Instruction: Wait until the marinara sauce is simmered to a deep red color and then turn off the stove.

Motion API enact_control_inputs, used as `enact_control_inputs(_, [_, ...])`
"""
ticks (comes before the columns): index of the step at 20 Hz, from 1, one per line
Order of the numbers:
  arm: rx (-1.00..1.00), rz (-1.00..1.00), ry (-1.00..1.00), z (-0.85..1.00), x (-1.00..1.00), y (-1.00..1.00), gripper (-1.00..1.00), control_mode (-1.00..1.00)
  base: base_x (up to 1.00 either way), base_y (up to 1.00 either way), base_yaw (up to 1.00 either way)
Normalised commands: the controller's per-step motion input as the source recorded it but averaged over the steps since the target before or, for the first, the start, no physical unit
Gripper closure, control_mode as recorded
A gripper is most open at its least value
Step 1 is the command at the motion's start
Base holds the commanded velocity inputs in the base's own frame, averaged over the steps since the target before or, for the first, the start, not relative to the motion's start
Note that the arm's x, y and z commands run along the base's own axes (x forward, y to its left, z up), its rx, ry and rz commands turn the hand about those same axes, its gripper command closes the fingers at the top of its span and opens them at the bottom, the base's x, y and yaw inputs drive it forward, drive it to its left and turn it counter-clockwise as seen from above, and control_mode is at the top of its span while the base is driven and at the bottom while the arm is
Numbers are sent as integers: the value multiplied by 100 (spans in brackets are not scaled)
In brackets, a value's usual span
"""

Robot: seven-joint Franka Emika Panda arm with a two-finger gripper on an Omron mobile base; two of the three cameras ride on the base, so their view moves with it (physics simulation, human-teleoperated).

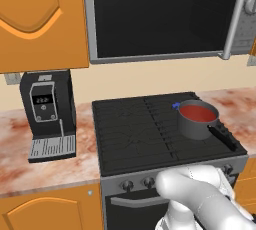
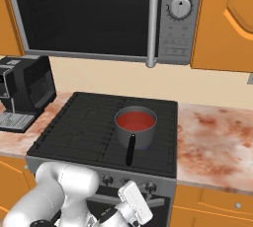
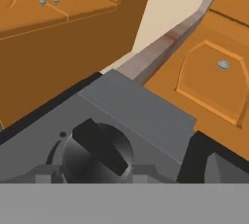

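The marinara sauce point(image 1: 196, 112) point(image 2: 134, 120) is a flat red disc filling a small grey saucepan point(image 1: 194, 126) point(image 2: 135, 133) with a black handle, on the right front of the stove point(image 1: 135, 129) point(image 2: 84, 127). A little blue flame point(image 1: 175, 106) shows beside the pan. My gripper point(image 2: 130, 200) is low in front of the stove's silver front panel. In the hand view one dark knob point(image 3: 97, 151) with a raised bar sits close up, and my gripper point(image 3: 104, 172) has its jaws apart on either side of it.
A black coffee machine point(image 1: 47, 114) point(image 2: 22, 93) stands on the marble counter left of the stove. A large silver microwave point(image 1: 160, 16) point(image 2: 99, 16) hangs above. More knobs point(image 1: 127, 185) point(image 2: 150, 187) line the panel over the oven handle point(image 1: 132, 200). Orange cabinets point(image 3: 209, 86) flank the stove.
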Motion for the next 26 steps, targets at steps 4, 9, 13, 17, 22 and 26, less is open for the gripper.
enact_control_inputs(4, [34, 0, -1, 99, 14, -92, 100, -100, 0, 0, 0])
enact_control_inputs(9, [33, -4, 0, 100, 42, -67, 100, -100, 0, 0, 0])
enact_control_inputs(13, [19, -6, -9, 100, 61, 0, 100, -100, 0, 0, 0])
enact_control_inputs(17, [15, -19, -9, 100, 51, 1, 100, -100, 0, 0, 0])
enact_control_inputs(22, [17, -37, -4, 100, 34, -21, 100, -100, 0, 0, 0])
enact_control_inputs(26, [22, -46, -9, 95, 9, -69, 100, -100, 0, 0, 0])
